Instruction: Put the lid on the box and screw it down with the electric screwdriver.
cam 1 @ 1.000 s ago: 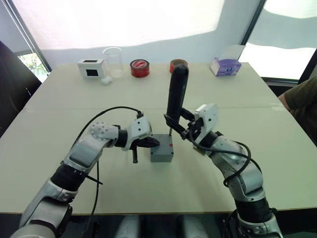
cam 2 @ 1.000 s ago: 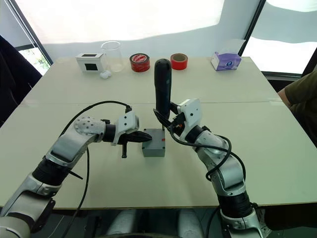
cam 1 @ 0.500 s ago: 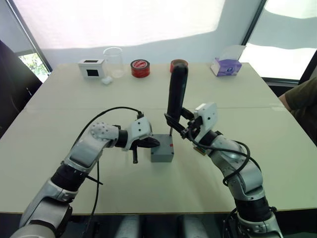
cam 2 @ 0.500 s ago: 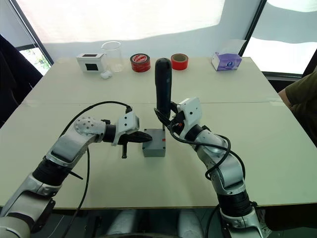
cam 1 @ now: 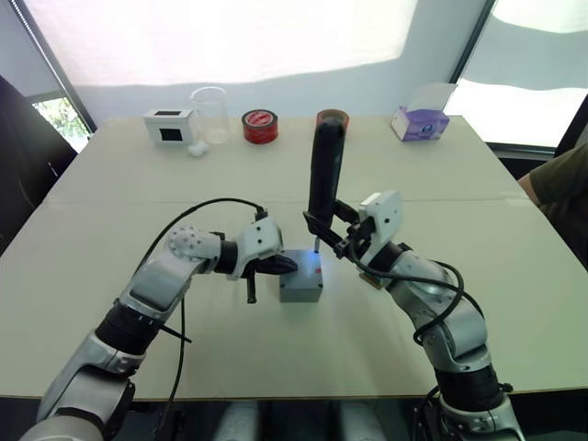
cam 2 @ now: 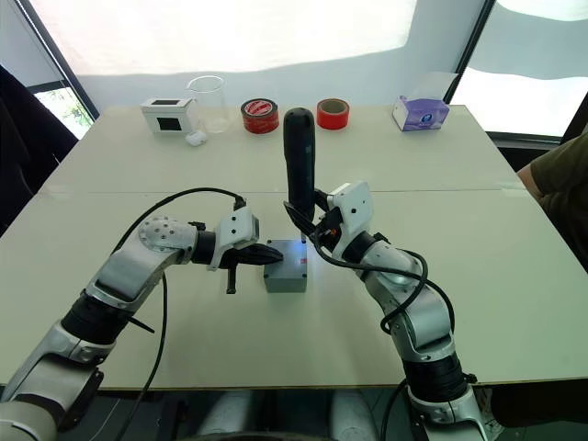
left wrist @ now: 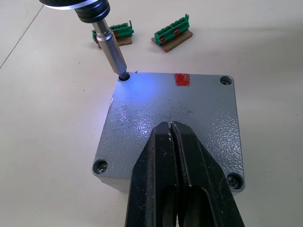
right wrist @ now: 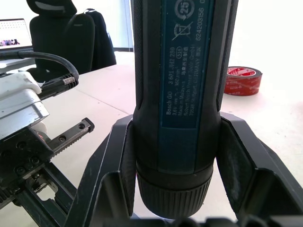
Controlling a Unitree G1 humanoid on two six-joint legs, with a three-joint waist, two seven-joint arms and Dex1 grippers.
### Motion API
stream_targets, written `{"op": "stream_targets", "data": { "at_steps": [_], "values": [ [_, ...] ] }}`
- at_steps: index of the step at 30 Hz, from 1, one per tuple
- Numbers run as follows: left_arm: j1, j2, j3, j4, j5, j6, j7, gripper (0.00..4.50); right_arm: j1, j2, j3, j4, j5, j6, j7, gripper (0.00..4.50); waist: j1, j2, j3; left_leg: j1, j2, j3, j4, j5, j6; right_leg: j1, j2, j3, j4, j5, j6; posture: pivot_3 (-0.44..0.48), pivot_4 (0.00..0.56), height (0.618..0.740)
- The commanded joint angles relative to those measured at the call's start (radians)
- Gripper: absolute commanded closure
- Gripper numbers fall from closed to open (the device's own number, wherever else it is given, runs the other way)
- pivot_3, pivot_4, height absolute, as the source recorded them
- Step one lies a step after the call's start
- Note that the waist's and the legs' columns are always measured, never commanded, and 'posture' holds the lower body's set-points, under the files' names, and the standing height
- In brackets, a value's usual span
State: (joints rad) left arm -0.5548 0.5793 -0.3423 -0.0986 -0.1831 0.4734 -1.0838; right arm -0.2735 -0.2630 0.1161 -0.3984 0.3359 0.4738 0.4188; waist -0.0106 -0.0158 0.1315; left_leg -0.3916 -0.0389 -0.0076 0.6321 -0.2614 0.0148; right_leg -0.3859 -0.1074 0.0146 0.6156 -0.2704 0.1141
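Note:
The grey box point(cam 1: 299, 288) stands at the table's middle with the lid point(left wrist: 189, 106) lying on top of it. My left gripper point(left wrist: 170, 126) is shut, its tips resting on the lid's left half. My right gripper point(cam 1: 327, 232) is shut on the electric screwdriver point(cam 1: 325, 175), a long black tool held upright over the box. Its bit point(left wrist: 112, 53) sits in a corner screw hole of the lid, and a blue glow lights that corner. Screws show in the other three corners. A red mark point(left wrist: 182, 79) lies near the lid's right edge.
Two green terminal pieces point(left wrist: 173, 35) lie just right of the box. Along the table's far edge stand a white box with a black window point(cam 1: 169, 126), a clear beaker point(cam 1: 210, 113), a red tape roll point(cam 1: 259, 126) and a purple tissue box point(cam 1: 418, 122). A person's arm point(cam 1: 559, 188) is at the right edge.
A blue glow has come on at the screwdriver's tip, lighting the lid's corner. The screwdriver's top has leaned slightly left. The left gripper has stayed on the lid.

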Motion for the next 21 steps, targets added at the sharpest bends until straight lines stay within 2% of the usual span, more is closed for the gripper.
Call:
{"op": "stream_targets", "data": {
  "at_steps": [1,13,18,21],
  "values": [
    [0.013,0.002,-0.030,0.019,0.027,0.011,-0.002,4.50,0.058,-0.010,0.042,0.077,-0.017,0.059,0.010,2.72,0.000,0.000,0.000,0.000,0.000,0.000,0.000,0.000,0.000,0.000,0.000,0.000,0.000,0.000,0.000,0.000,0.150,0.740],
    [0.018,-0.004,-0.036,0.019,0.027,0.012,-0.002,4.50,0.059,-0.015,0.003,0.041,0.016,0.068,0.018,2.72,0.000,0.000,0.000,0.000,0.000,0.000,-0.002,0.000,0.000,0.000,-0.001,0.000,-0.002,0.000,0.000,0.000,0.150,0.740],
    [0.029,0.001,-0.038,0.009,0.025,0.018,-0.005,4.50,0.019,-0.053,-0.094,-0.066,0.129,0.075,0.067,2.72,0.000,0.002,0.001,-0.002,0.000,0.000,-0.002,0.000,0.000,-0.001,-0.001,0.000,-0.003,0.000,0.000,0.000,0.150,0.740],
    [0.034,0.010,-0.032,0.008,0.022,0.017,-0.012,4.50,-0.091,-0.103,-0.184,-0.114,0.230,0.154,0.060,2.72,0.000,0.006,0.005,-0.004,-0.001,0.001,-0.002,0.000,0.000,-0.003,-0.002,0.000,-0.003,0.000,0.000,0.000,0.150,0.740]
  ]
}}
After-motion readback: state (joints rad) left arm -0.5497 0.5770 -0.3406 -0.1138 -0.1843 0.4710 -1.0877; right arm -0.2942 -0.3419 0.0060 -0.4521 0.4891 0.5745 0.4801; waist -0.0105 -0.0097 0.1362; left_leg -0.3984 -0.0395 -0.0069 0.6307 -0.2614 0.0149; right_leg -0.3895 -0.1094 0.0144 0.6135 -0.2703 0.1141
